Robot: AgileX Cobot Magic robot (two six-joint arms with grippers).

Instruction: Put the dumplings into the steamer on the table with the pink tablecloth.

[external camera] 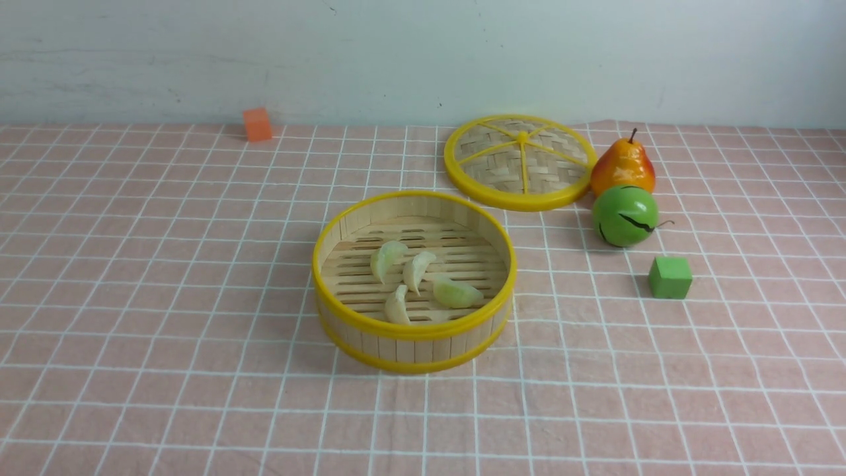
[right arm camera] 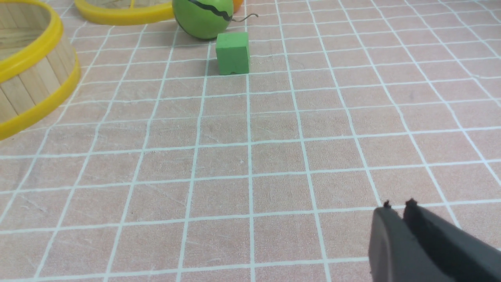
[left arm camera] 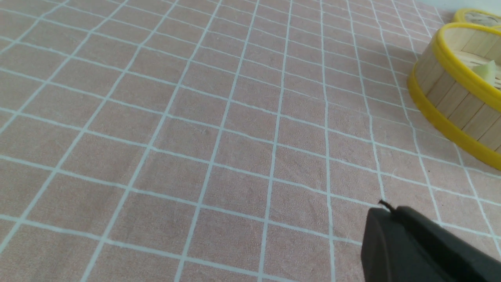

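Front view shows all four dumplings point(external camera: 416, 281) resting inside the steamer point(external camera: 414, 332), so nothing remains to carry. Left gripper point(left arm camera: 385, 209) is clenched empty, with the steamer ahead and to one side of its jaws; right gripper point(right arm camera: 397, 206) is nearly closed on nothing, low over the tabletop point(right arm camera: 274, 156).

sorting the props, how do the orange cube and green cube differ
The orange cube sits far back by the wall, on the robot's left; the green cube sits nearer, on the right beside the green round fruit. The orange cube stands alone; the green cube has neighbours. Both rest on the pink tablecloth.
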